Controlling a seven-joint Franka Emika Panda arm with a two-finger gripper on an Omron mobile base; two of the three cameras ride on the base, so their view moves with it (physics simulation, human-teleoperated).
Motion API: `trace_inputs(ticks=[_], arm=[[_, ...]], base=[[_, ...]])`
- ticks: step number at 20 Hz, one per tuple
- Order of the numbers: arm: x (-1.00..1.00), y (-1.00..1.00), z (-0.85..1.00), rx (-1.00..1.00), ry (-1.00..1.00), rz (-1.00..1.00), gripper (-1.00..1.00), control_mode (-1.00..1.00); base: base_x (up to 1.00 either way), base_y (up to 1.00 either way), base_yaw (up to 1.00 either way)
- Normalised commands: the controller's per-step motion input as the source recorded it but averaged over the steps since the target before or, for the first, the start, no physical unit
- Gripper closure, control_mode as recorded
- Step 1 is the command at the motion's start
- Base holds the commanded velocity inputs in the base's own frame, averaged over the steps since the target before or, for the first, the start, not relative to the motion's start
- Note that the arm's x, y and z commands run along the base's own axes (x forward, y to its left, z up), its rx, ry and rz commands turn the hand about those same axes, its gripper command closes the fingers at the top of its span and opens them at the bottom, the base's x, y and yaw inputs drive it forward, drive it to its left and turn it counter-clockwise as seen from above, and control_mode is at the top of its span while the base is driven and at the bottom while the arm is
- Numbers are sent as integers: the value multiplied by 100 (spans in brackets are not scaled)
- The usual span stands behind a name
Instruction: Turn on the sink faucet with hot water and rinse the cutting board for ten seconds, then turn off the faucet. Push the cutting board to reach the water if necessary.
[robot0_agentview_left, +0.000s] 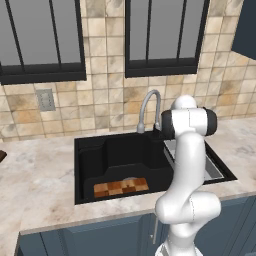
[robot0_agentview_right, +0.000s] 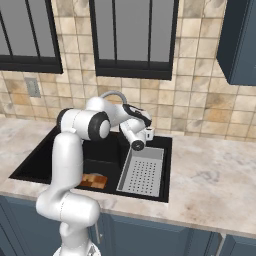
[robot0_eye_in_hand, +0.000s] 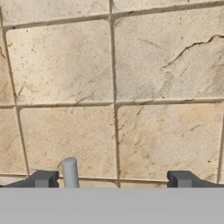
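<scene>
I hold the claw (robot0_eye_in_hand: 113, 179) open to the right of the faucet (robot0_agentview_left: 149, 107), its lever (robot0_eye_in_hand: 69, 171) at 9 o'clock; next move: swing it to hot.

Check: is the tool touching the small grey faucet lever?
Cannot tell. Hand view: the open tool has the small grey faucet lever beside one fingertip; contact unclear.
</scene>
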Motion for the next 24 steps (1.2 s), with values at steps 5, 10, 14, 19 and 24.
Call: trace_inputs(ticks=[5, 10, 14, 19, 24], arm=[[4, 0, 0, 0, 0, 0, -100, -100], [0, 0, 0, 0, 0, 0, -100, -100], [0, -1, 0, 0, 0, 0, -100, -100], [0, -3, 0, 0, 0, 0, -100, -100], [0, -6, 0, 0, 0, 0, -100, -100]], base=[[0, 0, 0], [0, 0, 0], [0, 0, 0], [0, 0, 0], [0, 0, 0]])
